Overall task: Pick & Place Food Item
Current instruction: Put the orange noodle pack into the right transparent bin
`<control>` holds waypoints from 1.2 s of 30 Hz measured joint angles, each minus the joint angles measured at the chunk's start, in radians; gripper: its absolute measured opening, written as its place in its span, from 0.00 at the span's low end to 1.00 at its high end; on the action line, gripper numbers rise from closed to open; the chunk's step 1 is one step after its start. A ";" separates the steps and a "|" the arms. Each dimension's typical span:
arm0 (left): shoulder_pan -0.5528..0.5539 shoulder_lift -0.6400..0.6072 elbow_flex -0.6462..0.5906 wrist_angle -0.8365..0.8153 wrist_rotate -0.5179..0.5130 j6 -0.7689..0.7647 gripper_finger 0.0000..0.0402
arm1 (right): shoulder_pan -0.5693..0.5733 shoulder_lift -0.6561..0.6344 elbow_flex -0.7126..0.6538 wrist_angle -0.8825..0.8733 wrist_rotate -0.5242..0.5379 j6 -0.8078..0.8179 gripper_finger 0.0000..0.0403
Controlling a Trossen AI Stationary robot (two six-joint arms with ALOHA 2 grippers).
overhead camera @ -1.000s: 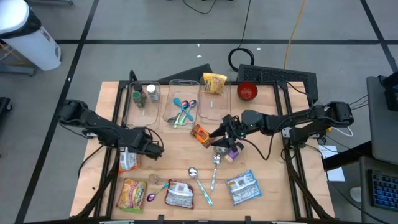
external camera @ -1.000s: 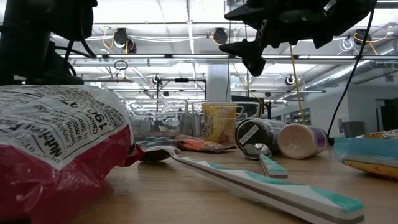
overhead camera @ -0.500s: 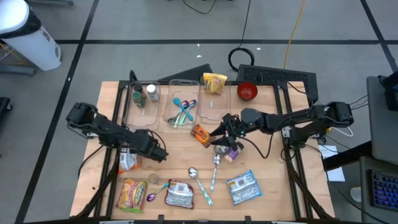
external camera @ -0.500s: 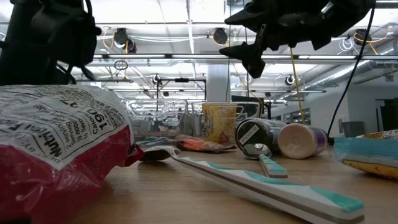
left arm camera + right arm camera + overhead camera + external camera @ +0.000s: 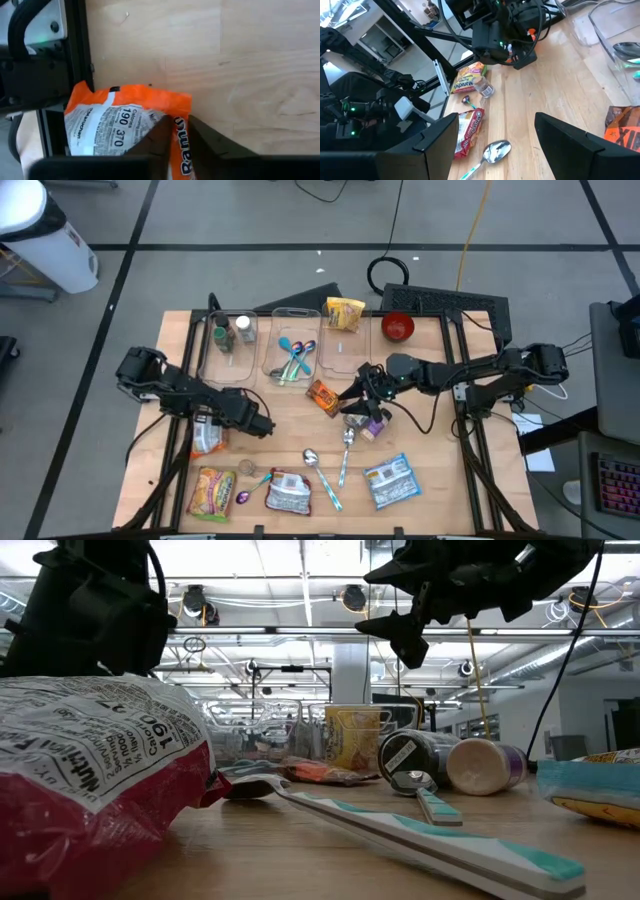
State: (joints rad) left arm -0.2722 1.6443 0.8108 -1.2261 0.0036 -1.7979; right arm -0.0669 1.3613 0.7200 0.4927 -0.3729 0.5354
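An orange ramen packet (image 5: pixel 205 440) (image 5: pixel 115 130) lies flat on the wooden table near the left rail. My left gripper (image 5: pixel 250 425) (image 5: pixel 179 135) slants down over its far right part, its fingers nearly together on a strip of the packet. My right gripper (image 5: pixel 355 395) (image 5: pixel 495 145) (image 5: pixel 410 630) hovers open above the table's middle, with nothing between its fingers. Other food packets lie near the front edge: a yellow one (image 5: pixel 213 492), a red-and-white one (image 5: pixel 288 495) and a blue-and-white one (image 5: pixel 390 480). My left gripper has a narrow strip along the packet's right edge (image 5: pixel 181 155) between its two fingers, one finger (image 5: pixel 155 140) over the printed face and the other (image 5: pixel 205 140) at the edge. It comes from above, slanting steeply down. The packet still lies flat on the table.
Two clear bins at the back hold small bottles (image 5: pixel 230 335) and spoons (image 5: pixel 295 360). A yellow bag (image 5: pixel 345 313) and a red bowl (image 5: pixel 398 327) stand at the far edge. An orange-brown packet (image 5: pixel 322 395), a purple-labelled bottle (image 5: pixel 375 425) and loose spoons (image 5: pixel 310 458) lie mid-table.
My left gripper has sunk toward the orange packet, shifted a little toward the table's right and near edges, and tipped more steeply downward. In the low view its dark bulk has dropped into the upper left. The packet has not moved.
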 joint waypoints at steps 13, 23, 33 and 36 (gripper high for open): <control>0.026 -0.001 0.104 -0.009 -0.023 0.214 0.01 | -0.029 0.000 0.000 0.006 0.001 0.001 0.63; -0.001 -0.001 0.480 -0.160 -0.169 0.495 0.01 | -0.094 0.000 0.000 0.207 0.000 0.003 0.63; -0.001 -0.003 0.885 -0.127 -0.317 0.889 0.00 | -0.142 -0.019 0.010 0.454 -0.144 0.218 0.63; 0.015 -0.003 0.965 -0.030 -0.313 1.055 0.00 | -0.143 -0.057 0.065 0.403 -0.195 0.174 0.63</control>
State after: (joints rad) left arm -0.2574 1.6413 1.7760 -1.2564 -0.3099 -0.7430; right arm -0.2104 1.3047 0.7848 0.8961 -0.5677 0.7095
